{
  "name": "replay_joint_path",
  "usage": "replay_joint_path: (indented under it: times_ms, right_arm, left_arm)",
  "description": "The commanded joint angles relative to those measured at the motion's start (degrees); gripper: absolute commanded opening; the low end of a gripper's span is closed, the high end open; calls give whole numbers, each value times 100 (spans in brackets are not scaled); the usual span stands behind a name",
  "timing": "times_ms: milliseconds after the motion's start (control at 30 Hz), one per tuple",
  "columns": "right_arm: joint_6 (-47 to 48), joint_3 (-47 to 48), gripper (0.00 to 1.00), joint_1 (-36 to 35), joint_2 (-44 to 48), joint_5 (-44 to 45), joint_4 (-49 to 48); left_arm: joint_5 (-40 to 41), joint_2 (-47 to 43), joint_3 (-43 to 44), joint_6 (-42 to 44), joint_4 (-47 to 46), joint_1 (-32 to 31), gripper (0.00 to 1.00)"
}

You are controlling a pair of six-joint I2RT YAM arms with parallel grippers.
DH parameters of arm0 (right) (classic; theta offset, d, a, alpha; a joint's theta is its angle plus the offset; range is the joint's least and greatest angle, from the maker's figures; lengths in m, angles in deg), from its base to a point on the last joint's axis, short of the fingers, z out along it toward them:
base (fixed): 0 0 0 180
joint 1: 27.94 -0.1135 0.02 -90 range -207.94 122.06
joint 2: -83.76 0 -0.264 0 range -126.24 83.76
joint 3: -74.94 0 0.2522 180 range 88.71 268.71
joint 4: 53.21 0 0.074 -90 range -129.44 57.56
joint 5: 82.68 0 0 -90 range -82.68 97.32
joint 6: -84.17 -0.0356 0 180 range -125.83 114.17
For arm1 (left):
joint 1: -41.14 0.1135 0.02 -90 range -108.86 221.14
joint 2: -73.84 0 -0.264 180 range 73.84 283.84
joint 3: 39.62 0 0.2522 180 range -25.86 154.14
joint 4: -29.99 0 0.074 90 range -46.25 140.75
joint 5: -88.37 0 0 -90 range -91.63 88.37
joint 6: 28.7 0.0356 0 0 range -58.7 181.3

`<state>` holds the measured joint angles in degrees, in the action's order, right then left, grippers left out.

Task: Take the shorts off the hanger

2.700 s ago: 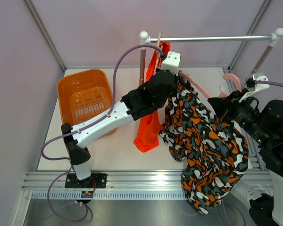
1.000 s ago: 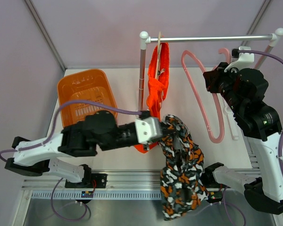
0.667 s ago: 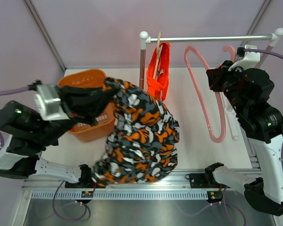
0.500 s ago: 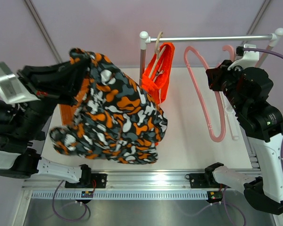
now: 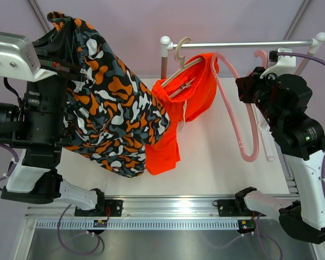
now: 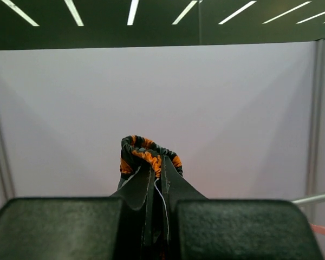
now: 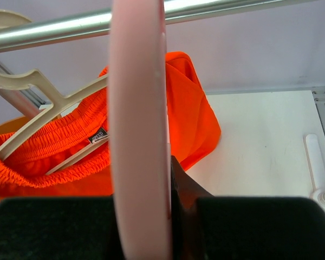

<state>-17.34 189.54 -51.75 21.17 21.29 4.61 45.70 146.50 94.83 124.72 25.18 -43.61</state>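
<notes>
Pale-walled bay, rail [image 5: 244, 44]: left gripper [image 6: 156, 187] clenched on waistband of camo shorts [image 5: 114, 119], limp below it; right gripper [image 7: 173, 189] clamped on bare pink hanger [image 7: 138, 135]; orange shorts [image 5: 197, 95], probably soft and light, left of it on white hanger [image 7: 49, 89], best pinched at waistband.

Camouflage shorts [image 5: 111, 116] aloft, free; orange shorts [image 5: 200, 92] on cream hanger [image 7: 54, 97].

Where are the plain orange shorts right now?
In the top view the orange shorts hang on the cream hanger from the rail, near its left end, between the camouflage shorts and the pink hanger.
</notes>
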Motion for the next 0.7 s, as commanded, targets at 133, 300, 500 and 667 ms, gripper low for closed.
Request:
replay_joint_path:
  times_ms: [133,300,500,667]
  right_arm:
    - [52,164,0,-44,-96,-97,-20]
    - [61,226,0,-27,-183,-194,68]
    - [105,287,0,-36,-280,-264,156]
    - [78,252,0,-44,-342,-378,182]
  left_arm:
    - [522,633,1105,504,757,870,0]
    - [462,732,1502,-740,1943,1952,0]
    - [347,670,1432,-1428,2611,2884,0]
    - [-47,881,1432,-2691,3780,3859,0]
